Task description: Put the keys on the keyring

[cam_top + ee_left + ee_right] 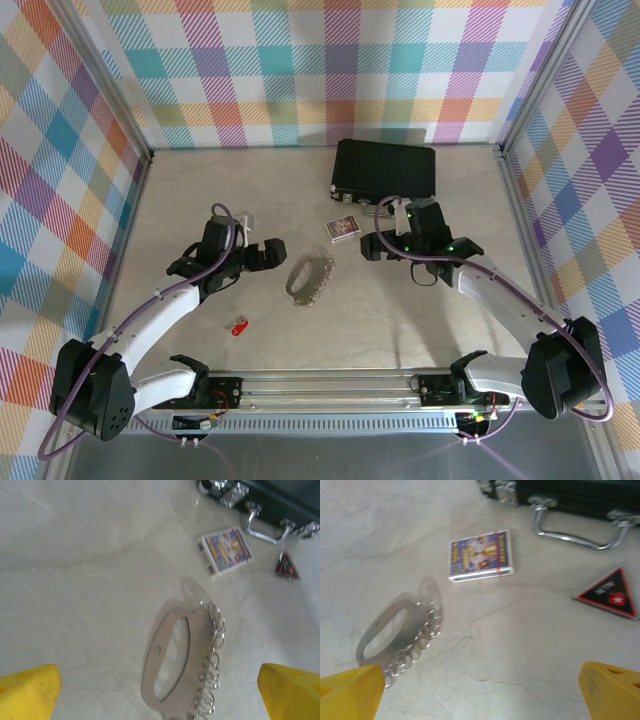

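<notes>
Left tool (270,255) released: yellow fingertips (27,692) wide apart in the left wrist view, nothing between them but the keyring (310,280) on the surface (200,200) below. Right tool (369,248) also released and empty, fingertips (350,692) spread, keyring off to its left.

Keyring lies flat mid-surface between the two tools, closer to the left one. Its long axis runs near-to-far, far end leaning right, with the small rings along its right edge.

Key (238,327), red head, lies loose on the surface, near and left of the keyring and apart from it. It is toward the near side of the left tool, close beside the left arm and well apart from the right tool. Its axis looks roughly left-right, but it is too small to be sure.

Judgement: nothing is threaded yet. The left arm is the nearer one for the key, and its tool points at the keyring, so it would have to pull back toward the near side to reach the key.

Case (385,168), card box (344,227) and triangle piece (609,592) sit far right, out of the way.
</notes>
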{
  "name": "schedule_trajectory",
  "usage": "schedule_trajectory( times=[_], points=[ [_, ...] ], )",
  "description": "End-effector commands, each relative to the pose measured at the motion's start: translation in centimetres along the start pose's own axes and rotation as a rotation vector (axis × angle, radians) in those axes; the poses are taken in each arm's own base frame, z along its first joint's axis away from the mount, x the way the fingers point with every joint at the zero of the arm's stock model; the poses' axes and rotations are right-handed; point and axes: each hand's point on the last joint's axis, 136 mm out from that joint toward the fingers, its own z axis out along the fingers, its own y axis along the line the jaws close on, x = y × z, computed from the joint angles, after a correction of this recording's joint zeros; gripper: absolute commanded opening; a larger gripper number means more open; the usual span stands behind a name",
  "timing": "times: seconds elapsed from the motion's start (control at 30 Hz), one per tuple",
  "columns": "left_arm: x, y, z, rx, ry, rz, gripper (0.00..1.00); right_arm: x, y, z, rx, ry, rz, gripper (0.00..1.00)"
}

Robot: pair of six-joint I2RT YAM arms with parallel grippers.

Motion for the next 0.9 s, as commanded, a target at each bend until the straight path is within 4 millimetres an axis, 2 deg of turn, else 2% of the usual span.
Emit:
schedule_trajectory(
  times=[0.0, 0.23, 0.43, 0.7, 0.87],
  points=[
    [1.6, -0.8, 0.0, 0.016, 0.079, 0.046, 1.0, 0.5, 2.0, 0.2, -0.081, 0.061, 0.003, 0.99],
    [3.0, -2.2, 0.3, 0.066, 0.133, 0.08, 1.0, 0.4, 4.1, 0.3, -0.177, 0.103, 0.006, 0.99],
    [3.7, -1.9, 0.4, 0.049, 0.165, 0.083, 1.0, 1.0, 5.9, 0.2, -0.239, 0.131, 0.008, 0.99],
    [3.7, -2.3, 0.6, 0.072, 0.165, 0.073, 0.97, 3.2, 7.4, 0.9, -0.29, 0.209, 0.031, 0.99],
    [5.4, -3.2, 1.4, 0.12, 0.212, 0.06, 0.9, 4.8, 7.8, 0.1, -0.337, 0.229, 0.078, 0.99]
  ],
)
